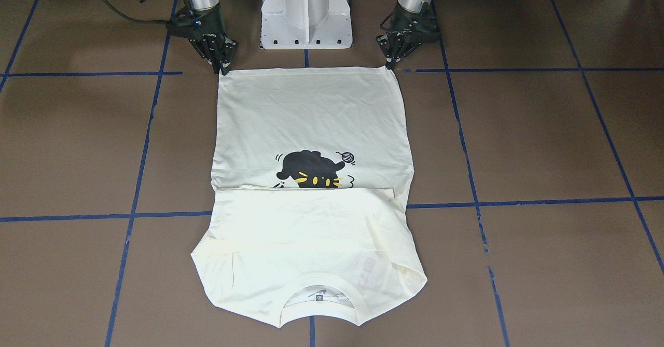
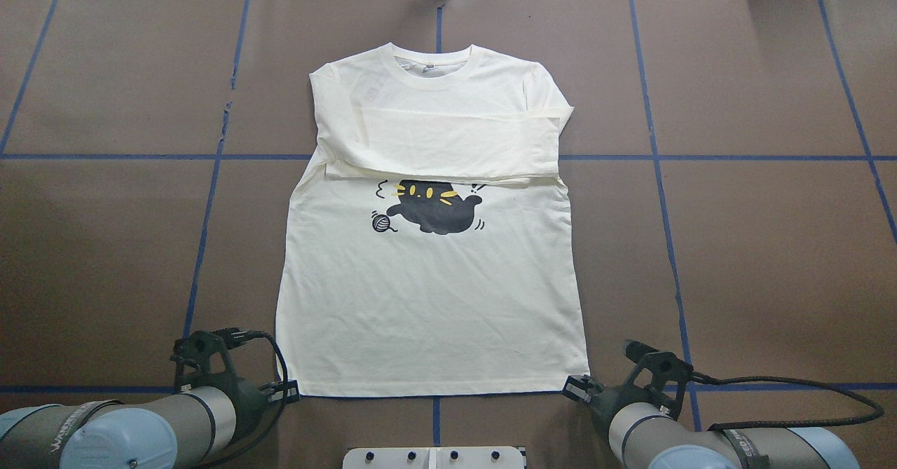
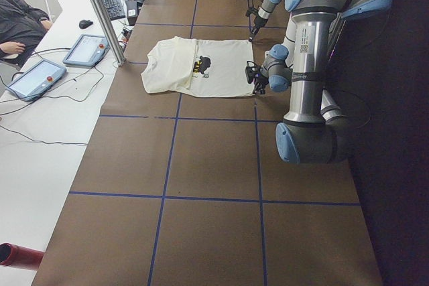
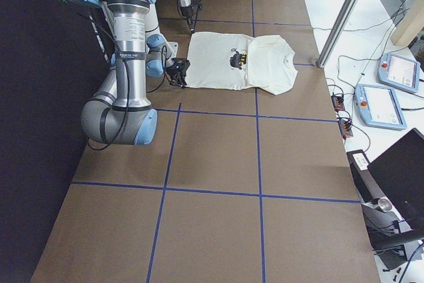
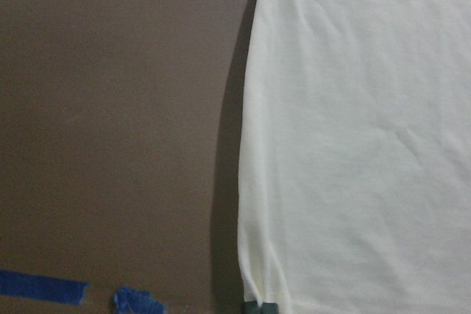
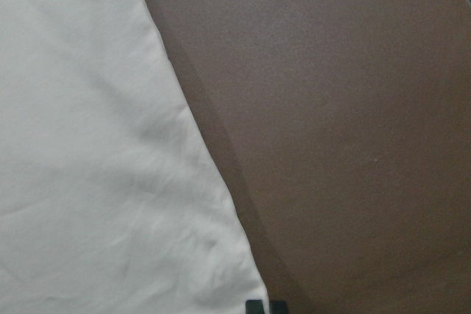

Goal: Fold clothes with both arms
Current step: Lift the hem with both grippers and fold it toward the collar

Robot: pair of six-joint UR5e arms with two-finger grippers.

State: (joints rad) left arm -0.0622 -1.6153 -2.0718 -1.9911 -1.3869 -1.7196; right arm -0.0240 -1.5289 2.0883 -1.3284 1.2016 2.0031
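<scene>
While left fingers (image 1: 392, 59) and right fingers (image 1: 220, 63) pinch T-shirt (image 1: 311, 108) hem corners, wide table (image 1: 519, 139) beyond side edges

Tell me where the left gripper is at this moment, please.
In the overhead view the left gripper is at the lower left, right at the near hem corner of the T-shirt, to the left of the white pedestal base.
</scene>
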